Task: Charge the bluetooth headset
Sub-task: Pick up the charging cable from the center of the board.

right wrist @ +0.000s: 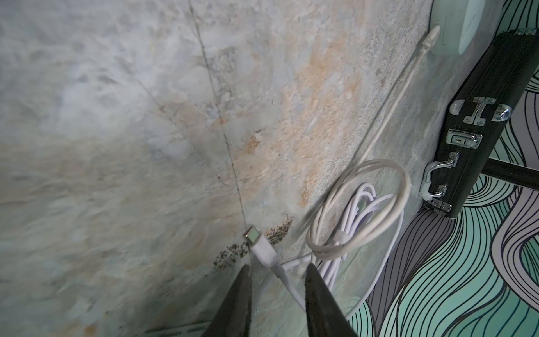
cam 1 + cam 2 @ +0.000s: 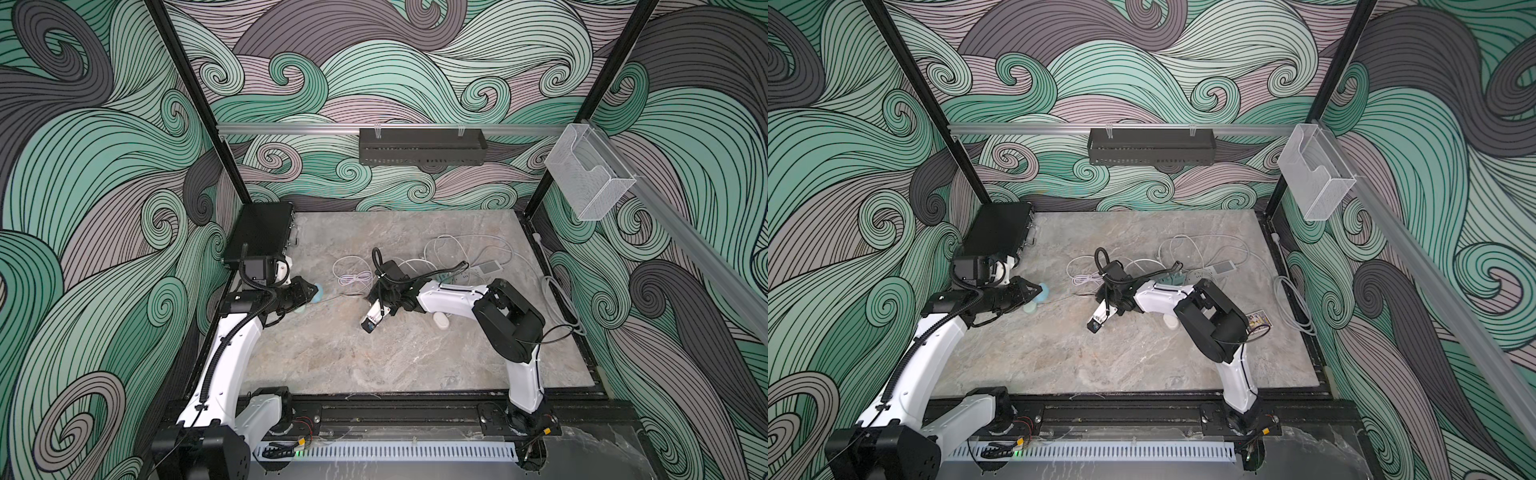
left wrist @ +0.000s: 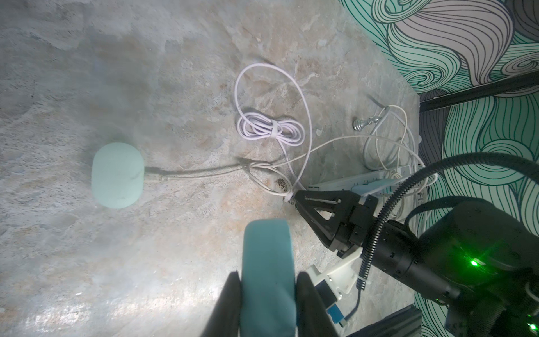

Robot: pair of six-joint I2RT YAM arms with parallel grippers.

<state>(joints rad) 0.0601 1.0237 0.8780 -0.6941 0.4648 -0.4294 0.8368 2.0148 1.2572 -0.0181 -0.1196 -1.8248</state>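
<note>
The bluetooth headset (image 2: 317,289) (image 2: 1042,291) is teal with mint ear cups and sits at the table's left side. My left gripper (image 3: 268,275) (image 2: 309,293) is shut on its teal headband (image 3: 267,256). One mint ear cup (image 3: 116,175) rests on the table, and a thin pale cable end (image 3: 154,172) reaches its edge. My right gripper (image 1: 278,267) (image 2: 368,297) is open, low over the table. A white USB-C plug (image 1: 259,248) lies just beyond its fingertips, the plug's cable running back between the jaws without touching either finger.
A tied white cable bundle (image 3: 269,131) (image 2: 354,277) and loose cable loops lie mid-table. A white power strip (image 2: 486,268) (image 2: 1222,268) sits behind the right arm. A black case (image 2: 259,235) (image 1: 481,122) stands at the back left. A small white object (image 2: 440,321) lies by the right arm.
</note>
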